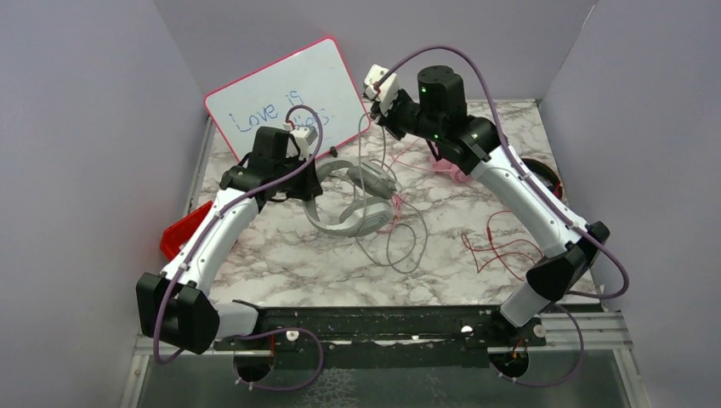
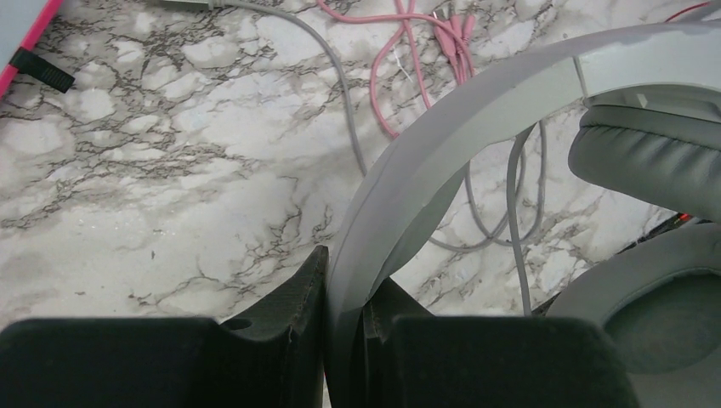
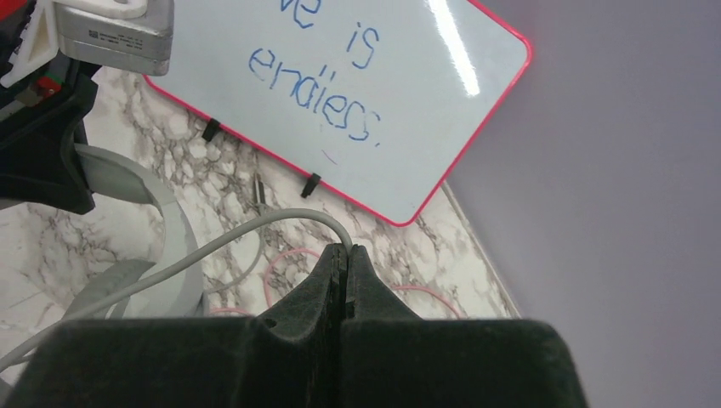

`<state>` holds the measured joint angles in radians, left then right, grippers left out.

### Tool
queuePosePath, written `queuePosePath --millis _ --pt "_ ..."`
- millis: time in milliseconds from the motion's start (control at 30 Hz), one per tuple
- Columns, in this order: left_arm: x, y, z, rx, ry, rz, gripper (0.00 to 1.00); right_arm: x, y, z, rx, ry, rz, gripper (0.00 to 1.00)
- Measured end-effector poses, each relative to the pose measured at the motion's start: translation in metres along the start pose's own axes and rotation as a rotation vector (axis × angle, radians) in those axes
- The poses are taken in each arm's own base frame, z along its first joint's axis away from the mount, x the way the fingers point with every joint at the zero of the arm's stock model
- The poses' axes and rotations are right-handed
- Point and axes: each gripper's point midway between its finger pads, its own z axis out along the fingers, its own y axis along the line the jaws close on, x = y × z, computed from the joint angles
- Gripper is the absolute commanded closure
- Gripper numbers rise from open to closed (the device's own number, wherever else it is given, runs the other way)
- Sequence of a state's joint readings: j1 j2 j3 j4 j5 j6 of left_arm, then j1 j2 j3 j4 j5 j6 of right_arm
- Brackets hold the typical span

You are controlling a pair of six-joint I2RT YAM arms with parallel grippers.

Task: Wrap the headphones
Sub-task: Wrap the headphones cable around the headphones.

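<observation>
1. The grey headphones (image 1: 355, 214) sit at the centre of the marble table (image 1: 281, 263), in front of the whiteboard (image 1: 272, 93).
2. The left gripper (image 2: 347, 285) is clenched on their headband (image 2: 476, 110).
3. The right gripper (image 3: 344, 255) is raised, its fingers pinched tight on the grey cable (image 3: 212, 242). The cable runs down to loose loops on the table.
4. The pink headphones (image 1: 451, 166) are partly hidden behind the right arm.
5. The red cable (image 1: 502, 246) lies loose at the right.

Robot lab test cell, not a home. Plain lilac partition walls (image 1: 76, 127) box in the left, right and far sides. Marble-look counter (image 1: 281, 263). Left arm (image 1: 208, 242) and right arm (image 1: 523, 195) bolted to mounting rail (image 1: 383, 325) at near edge. Red-framed whiteboard (image 1: 281, 93) leans at far wall, handwritten "Love is endless".
</observation>
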<state>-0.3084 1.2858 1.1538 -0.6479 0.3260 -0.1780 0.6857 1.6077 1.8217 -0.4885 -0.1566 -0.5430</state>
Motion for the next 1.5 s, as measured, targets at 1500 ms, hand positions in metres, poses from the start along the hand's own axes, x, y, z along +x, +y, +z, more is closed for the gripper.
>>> queuePosePath --millis 1500 --pt "-0.061 -0.068 -0.048 0.109 -0.197 -0.022 1.00 0.096 0.103 0.021 -0.592 -0.087 0.831 0.96"
